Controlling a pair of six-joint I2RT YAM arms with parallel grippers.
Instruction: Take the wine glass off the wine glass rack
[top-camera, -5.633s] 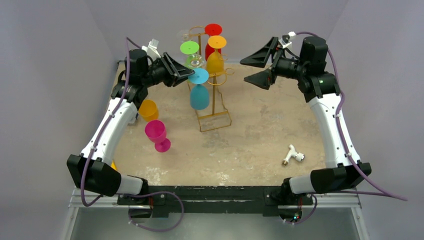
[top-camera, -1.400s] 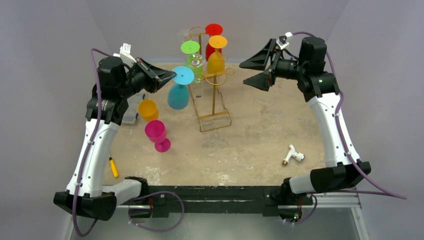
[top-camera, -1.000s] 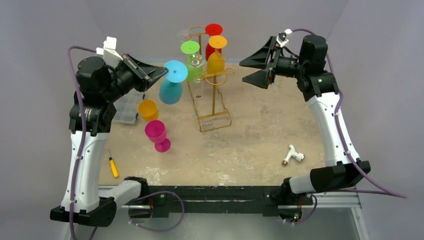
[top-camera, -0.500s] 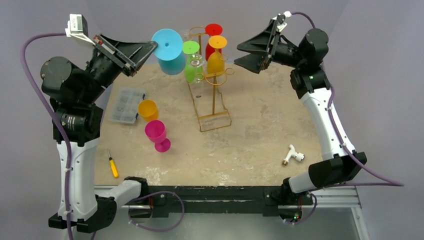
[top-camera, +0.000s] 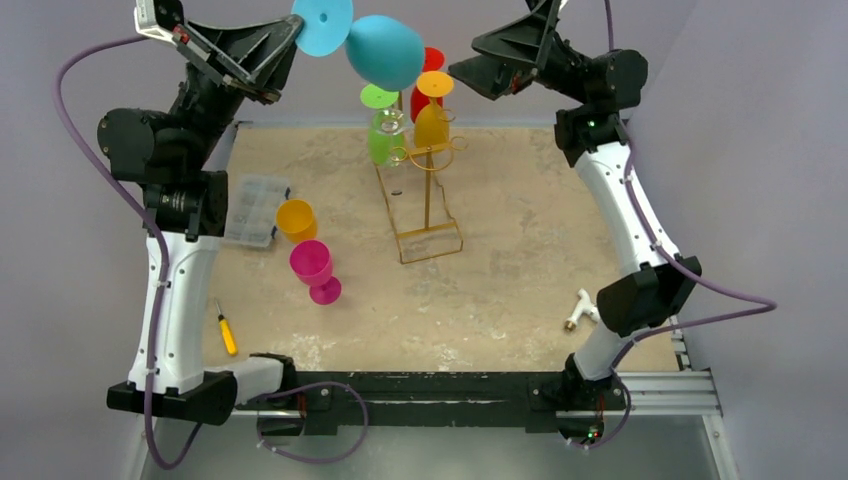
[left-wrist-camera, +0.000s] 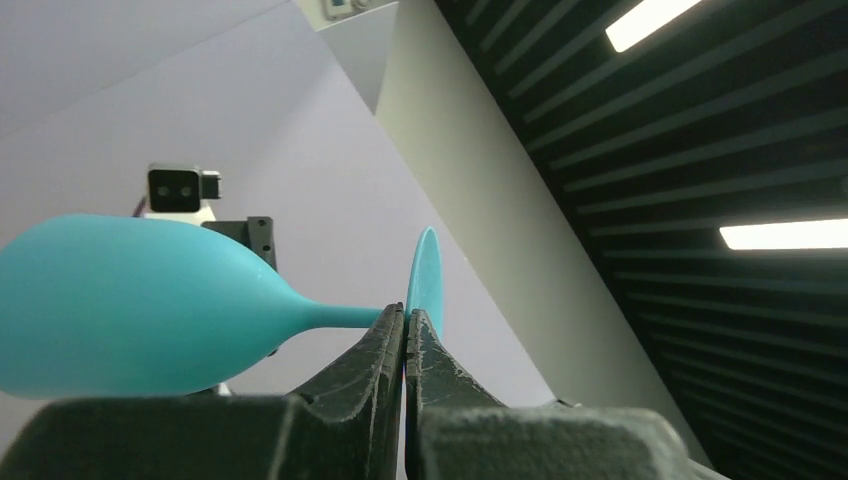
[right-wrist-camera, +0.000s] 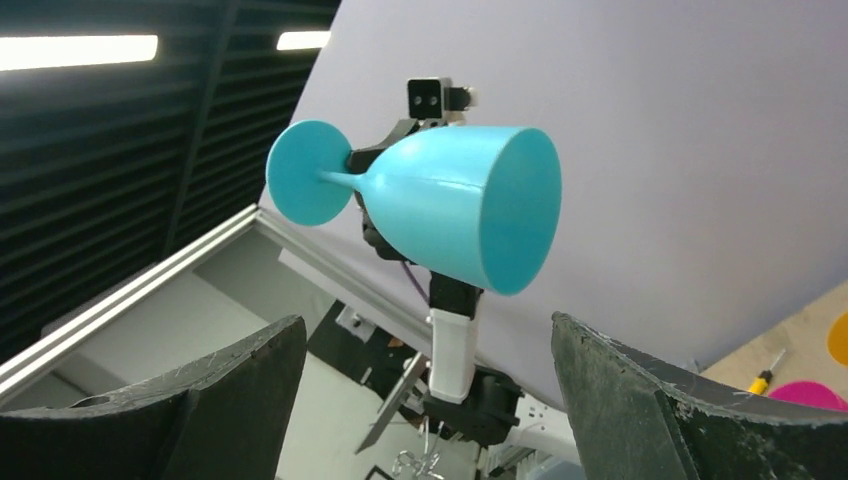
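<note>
From above, the teal wine glass (top-camera: 385, 50) hides the top of the wine glass rack (top-camera: 428, 200) and part of a red glass (top-camera: 434, 58). Its foot and the right gripper (top-camera: 468, 60) run off the top edge. The right arm (top-camera: 640, 295) covers part of a white fitting (top-camera: 578, 315). The left wrist view crops the bowl at left.

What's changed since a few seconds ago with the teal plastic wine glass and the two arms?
The left gripper, shut on its foot, pulled the teal plastic wine glass off the gold wire rack, raised it high and tipped it sideways. The open right gripper rose to face its mouth. The rack, its other glasses, the pink plastic goblet and orange plastic cup stayed put.
</note>
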